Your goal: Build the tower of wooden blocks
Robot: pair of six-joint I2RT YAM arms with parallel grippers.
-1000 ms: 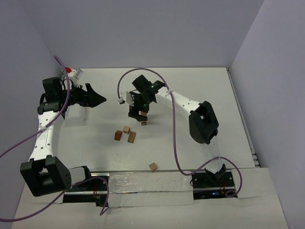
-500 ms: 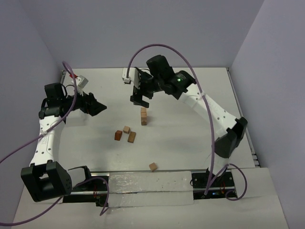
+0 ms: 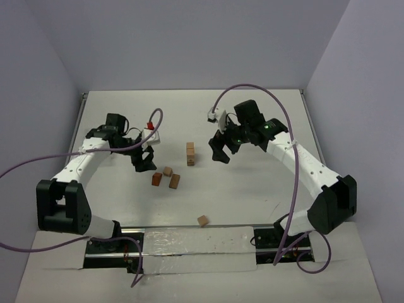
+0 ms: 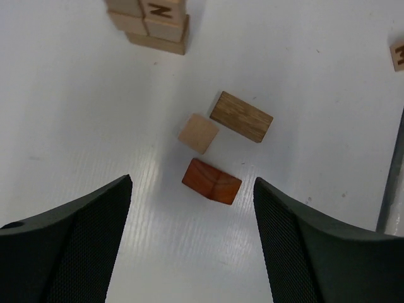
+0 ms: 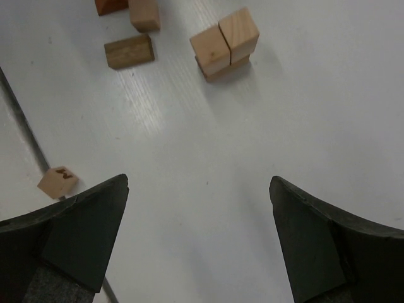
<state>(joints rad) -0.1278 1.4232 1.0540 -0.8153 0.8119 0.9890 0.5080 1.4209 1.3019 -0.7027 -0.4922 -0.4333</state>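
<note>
I read the tower (image 3: 190, 153), a short stack of smooth tan wooden blocks, at mid-table. The left gripper (image 3: 145, 161) is wide and empty near three loose blocks: a glossy reddish-brown wooden cuboid (image 4: 211, 181), a pale wooden cube (image 4: 198, 133) and a grained brown wooden cuboid (image 4: 241, 116). The right gripper (image 3: 221, 153) is wide and empty beside the tower.

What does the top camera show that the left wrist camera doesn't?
Only the top view: the right arm, its open right tool, and the tower in full. Only the left wrist view: a letter printed on one tower block. Both: the left tool, plus the reddish block, tan cube and brown cuboid lying loose.
</note>
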